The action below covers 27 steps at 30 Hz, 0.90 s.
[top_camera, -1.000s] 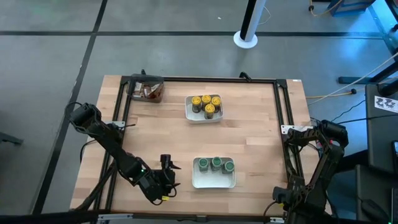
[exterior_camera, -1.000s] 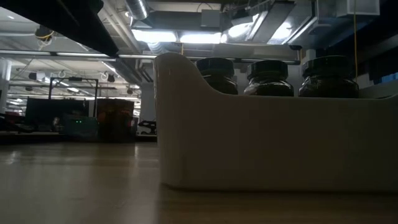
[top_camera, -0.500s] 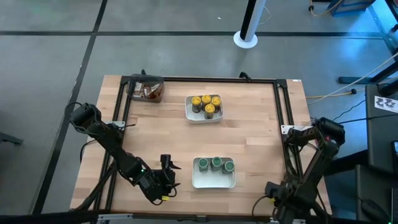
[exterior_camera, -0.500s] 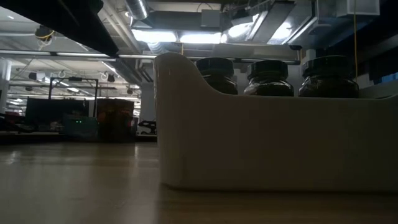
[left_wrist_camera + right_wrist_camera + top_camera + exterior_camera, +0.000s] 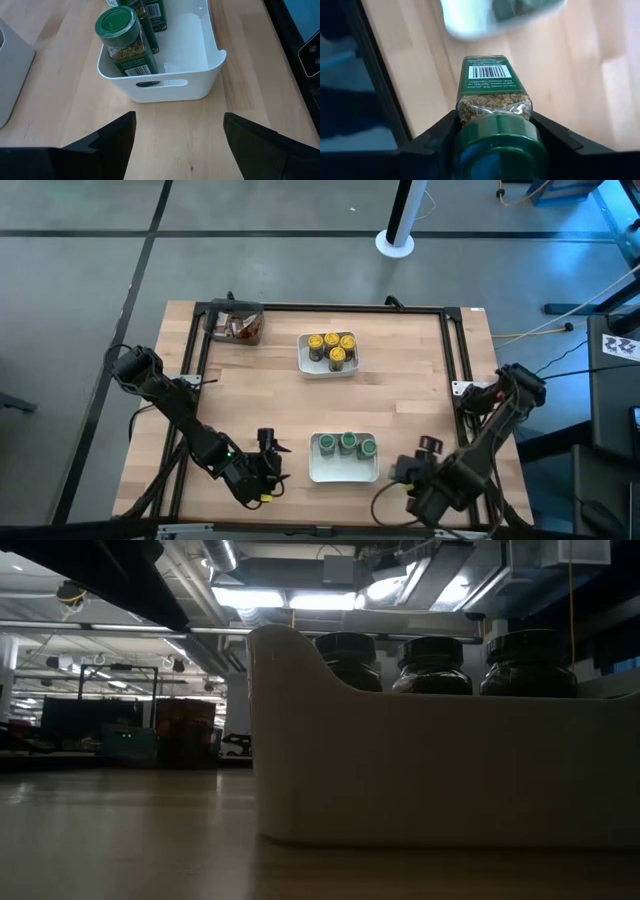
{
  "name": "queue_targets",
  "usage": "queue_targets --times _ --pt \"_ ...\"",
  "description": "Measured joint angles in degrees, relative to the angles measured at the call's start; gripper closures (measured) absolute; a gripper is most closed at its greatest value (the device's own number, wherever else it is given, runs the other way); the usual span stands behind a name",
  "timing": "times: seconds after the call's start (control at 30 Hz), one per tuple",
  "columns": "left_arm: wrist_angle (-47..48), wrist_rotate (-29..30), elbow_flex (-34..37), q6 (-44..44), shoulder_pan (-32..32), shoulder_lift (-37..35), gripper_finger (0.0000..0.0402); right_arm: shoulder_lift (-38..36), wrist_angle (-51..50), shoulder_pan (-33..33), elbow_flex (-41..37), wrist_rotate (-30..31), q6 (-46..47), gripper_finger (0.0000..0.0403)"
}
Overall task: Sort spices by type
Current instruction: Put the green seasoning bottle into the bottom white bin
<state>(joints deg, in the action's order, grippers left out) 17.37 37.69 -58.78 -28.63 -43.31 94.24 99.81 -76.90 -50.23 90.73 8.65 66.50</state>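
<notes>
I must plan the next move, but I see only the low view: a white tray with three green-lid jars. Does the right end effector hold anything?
Observer: Yes. The right end effector grips a green-lid jar; its wrist view shows this.
Operator: Where is it?
Observer: In the high view it is to the right of the tray, apart from it.
Operator: And the other arm?
Observer: The left end effector is open and empty, on the tray's left side, facing it.
</notes>
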Motion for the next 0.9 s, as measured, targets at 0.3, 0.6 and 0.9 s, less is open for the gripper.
queue_targets --times 0.3,0.6,0.9 --pt "0.0 0.0 0.0 -1.5 -0.6 0.0 0.0117 0.0 4.9 5.5 3.1 9.3 -13.3 0.0203" --pt "0.0 0.0 0.0 -0.6 -0.6 0.0 0.0117 0.9 18.4 9.9 3.1 11.2 -27.6 0.0203" --pt "0.7 0.0 0.0 -0.3 -0.6 0.0 0.0117 7.7 19.5 14.0 9.5 5.9 -36.9 0.0203"
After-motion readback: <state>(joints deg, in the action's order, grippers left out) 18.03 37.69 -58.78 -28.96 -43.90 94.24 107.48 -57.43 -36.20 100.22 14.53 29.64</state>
